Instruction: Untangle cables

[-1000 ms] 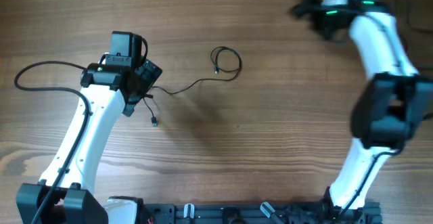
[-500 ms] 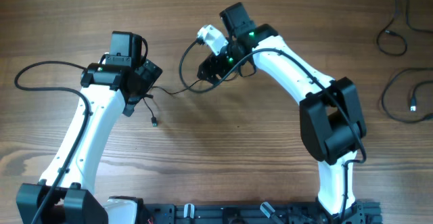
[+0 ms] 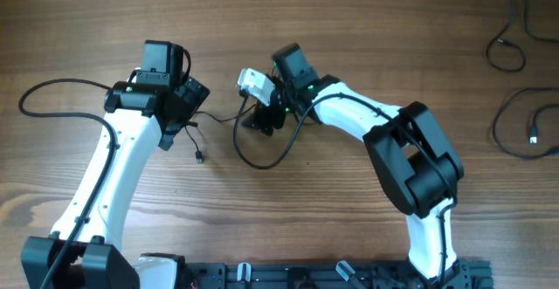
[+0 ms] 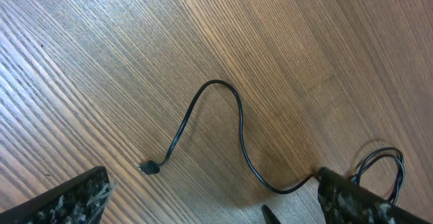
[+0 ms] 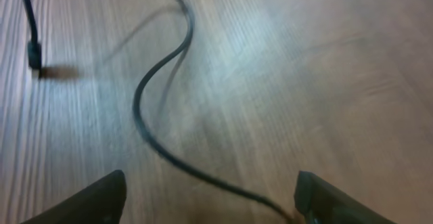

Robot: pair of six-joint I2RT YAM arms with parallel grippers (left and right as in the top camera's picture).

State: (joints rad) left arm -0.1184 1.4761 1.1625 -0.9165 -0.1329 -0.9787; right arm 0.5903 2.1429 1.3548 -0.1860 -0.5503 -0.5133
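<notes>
One thin black cable (image 3: pixel 262 163) lies on the wood between my two arms, with a loop near the middle and a small plug end (image 3: pixel 200 157) below my left arm. My left gripper (image 3: pixel 185 107) hovers over it with jaws wide apart. In the left wrist view the cable (image 4: pixel 240 126) snakes from its plug (image 4: pixel 149 168) to the right finger (image 4: pixel 365 200). My right gripper (image 3: pixel 262 119) is low over the loop, open. The cable (image 5: pixel 142 109) passes between its fingers, close to the right finger (image 5: pixel 338 200). Another plug end (image 5: pixel 34 55) shows at the left.
More thin black cables lie at the far right: one (image 3: pixel 502 36) by the top right corner, another (image 3: pixel 524 127) at the right edge. A thick black wire (image 3: pixel 52 88) arcs out from my left arm. The arms' base rail (image 3: pixel 306 276) runs along the front edge.
My right arm swung from the far right corner to the middle cable and shifted left. The cable's loop stayed where it was. The right jaws have narrowed. The left arm stayed still.
</notes>
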